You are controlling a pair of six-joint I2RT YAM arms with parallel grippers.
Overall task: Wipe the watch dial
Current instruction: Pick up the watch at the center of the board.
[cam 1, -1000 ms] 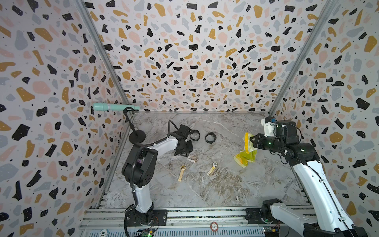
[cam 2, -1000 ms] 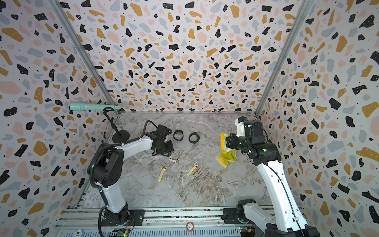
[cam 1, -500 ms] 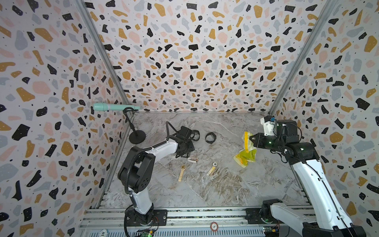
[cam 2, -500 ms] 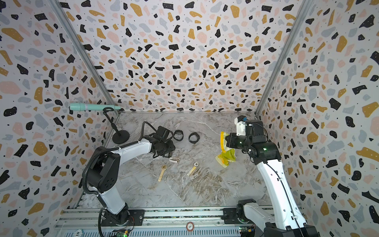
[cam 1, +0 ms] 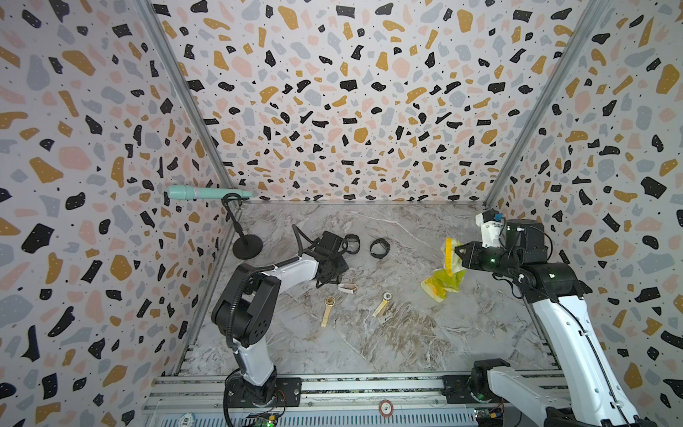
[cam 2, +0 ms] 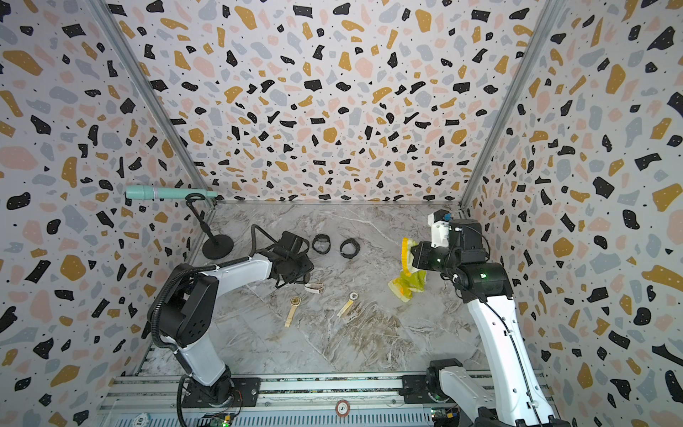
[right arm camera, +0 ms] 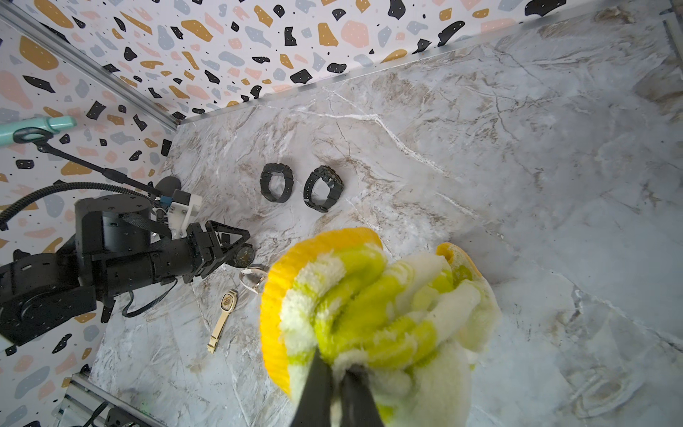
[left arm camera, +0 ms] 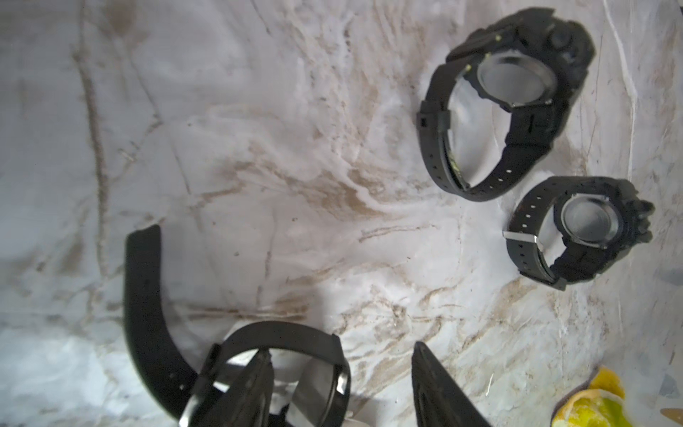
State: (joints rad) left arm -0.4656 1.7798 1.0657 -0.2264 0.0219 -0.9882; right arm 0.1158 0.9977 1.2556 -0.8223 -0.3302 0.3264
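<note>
Along the bottom of both top views runs the rail bearing the two arm bases. Above it, lower centre on the marble tabletop, a gold watch and a second gold watch lie flat and apart, with a small pale watch just beyond them. Left of centre, the left gripper has its jaws parted. The black watch sits against one finger and the other finger is clear of it. Its dial shows at the fingertips in the right wrist view. Right of centre, the right gripper is pinched tight on a yellow-green cloth that hangs down toward the tabletop. Near mid-frame stand the left looped watch and the right looped watch, side by side and not touching. At far left, a teal microphone sits on a black stand by the back corner
</note>
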